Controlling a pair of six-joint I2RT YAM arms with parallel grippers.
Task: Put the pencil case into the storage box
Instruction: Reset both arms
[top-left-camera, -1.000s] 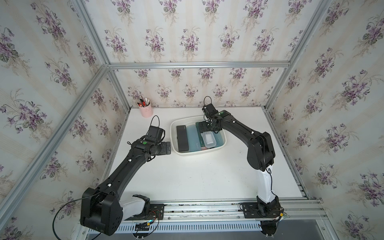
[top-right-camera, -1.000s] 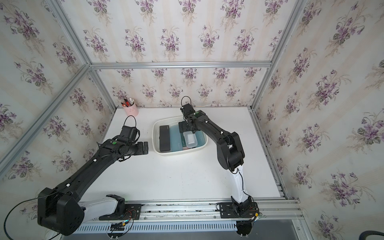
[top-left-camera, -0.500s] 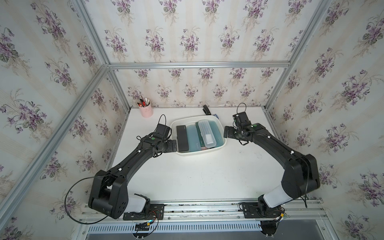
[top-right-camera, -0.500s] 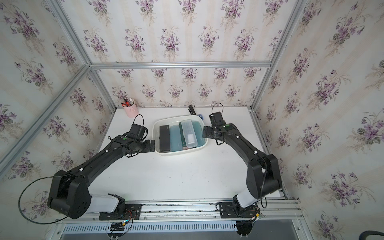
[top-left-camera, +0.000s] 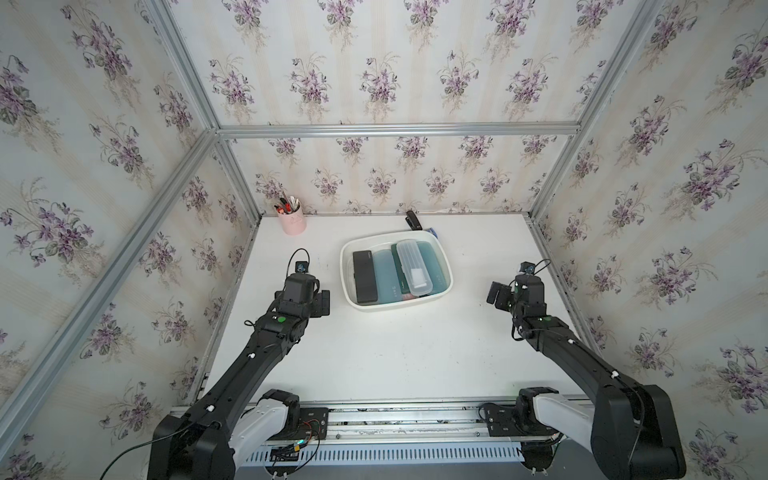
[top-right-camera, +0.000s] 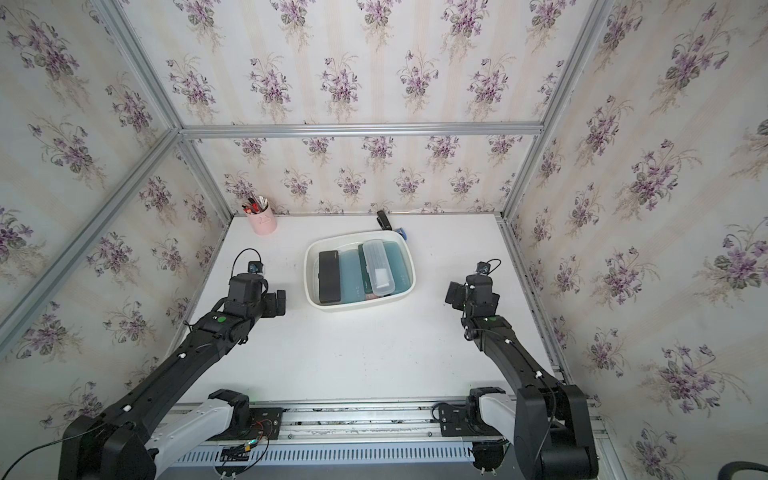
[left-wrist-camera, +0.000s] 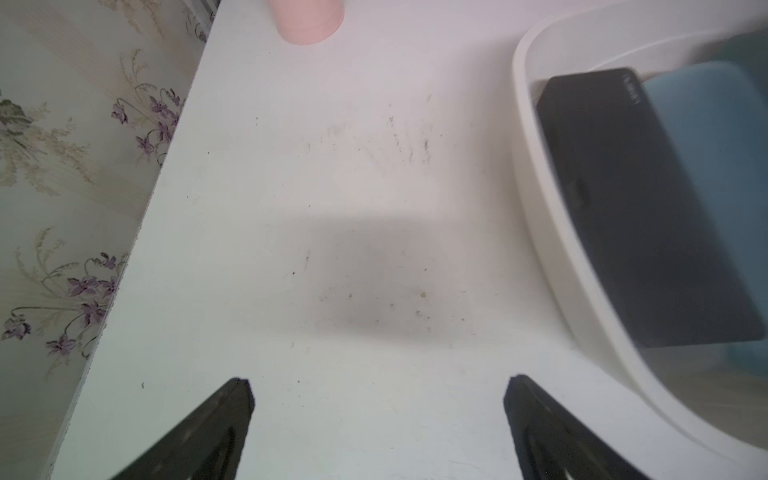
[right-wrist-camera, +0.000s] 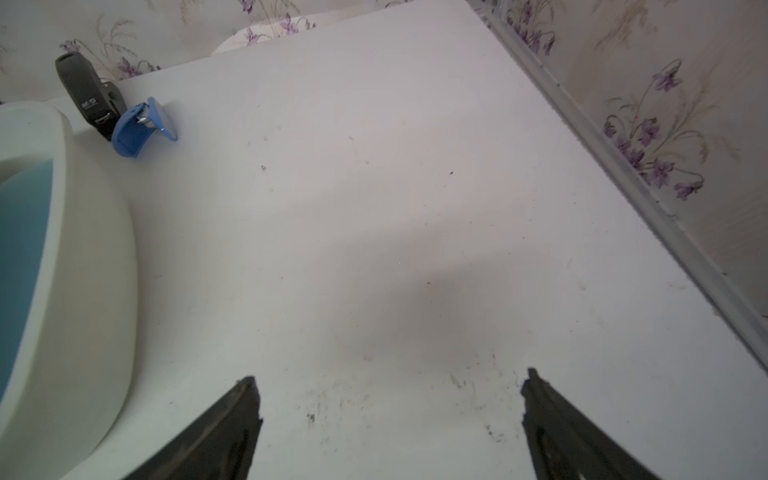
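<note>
The white storage box (top-left-camera: 345, 266) (top-right-camera: 308, 270) stands at the middle of the table toward the back. Inside lie a black pencil case (top-left-camera: 365, 277) (left-wrist-camera: 623, 208), teal-blue cases (top-left-camera: 384, 276) (left-wrist-camera: 715, 145), and a translucent white case (top-left-camera: 413, 268) (top-right-camera: 377, 266) resting on top of them. My left gripper (top-left-camera: 316, 302) (left-wrist-camera: 378, 386) hovers just left of the box, open and empty. My right gripper (top-left-camera: 505, 296) (right-wrist-camera: 388, 382) hangs well to the right of the box, also open with only bare table between its fingers.
A pink pen cup (top-left-camera: 293, 222) (left-wrist-camera: 309, 20) stands in the back left corner. A black stapler (top-left-camera: 413, 220) (right-wrist-camera: 89, 97) and a small blue object (top-left-camera: 431, 230) (right-wrist-camera: 139, 126) lie behind the box. Aluminium-framed wallpapered walls close in the table's sides and back.
My right arm has drawn back from over the box to the table's right side, leaving the translucent case lying in the box. The left gripper has stayed beside the box's left wall.
</note>
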